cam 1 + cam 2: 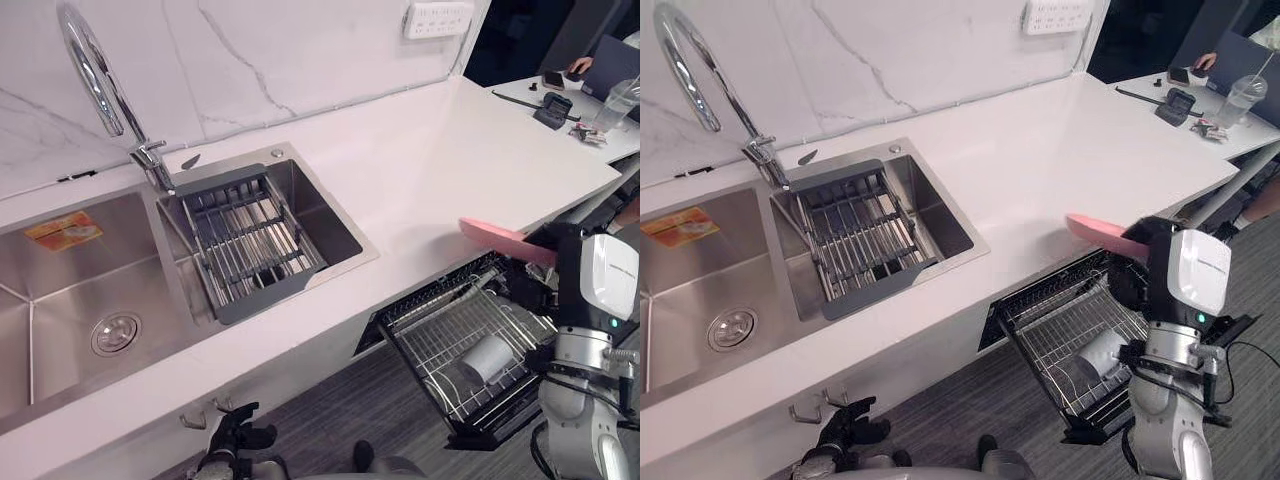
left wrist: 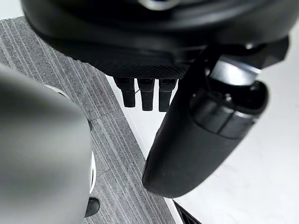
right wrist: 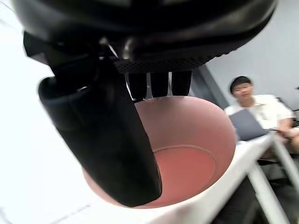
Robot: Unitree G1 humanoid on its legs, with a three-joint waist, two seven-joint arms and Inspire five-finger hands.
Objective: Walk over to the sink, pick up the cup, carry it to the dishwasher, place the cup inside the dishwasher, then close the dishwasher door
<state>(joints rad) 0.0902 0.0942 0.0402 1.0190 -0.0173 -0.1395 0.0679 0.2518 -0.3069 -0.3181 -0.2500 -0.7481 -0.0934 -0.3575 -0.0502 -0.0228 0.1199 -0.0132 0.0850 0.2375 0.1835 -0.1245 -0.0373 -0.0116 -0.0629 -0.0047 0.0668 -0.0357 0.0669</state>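
While the pink cup (image 3: 191,168) is gripped between the right hand's (image 3: 107,140) thumb and fingers at the counter's (image 1: 420,200) front edge, pickup and carry look done; placing it and closing the door remain. Just below, the pulled-out dishwasher rack (image 1: 440,335) has free room beside a white cup (image 1: 487,358). Low down, the left hand (image 1: 235,432) hangs relaxed.
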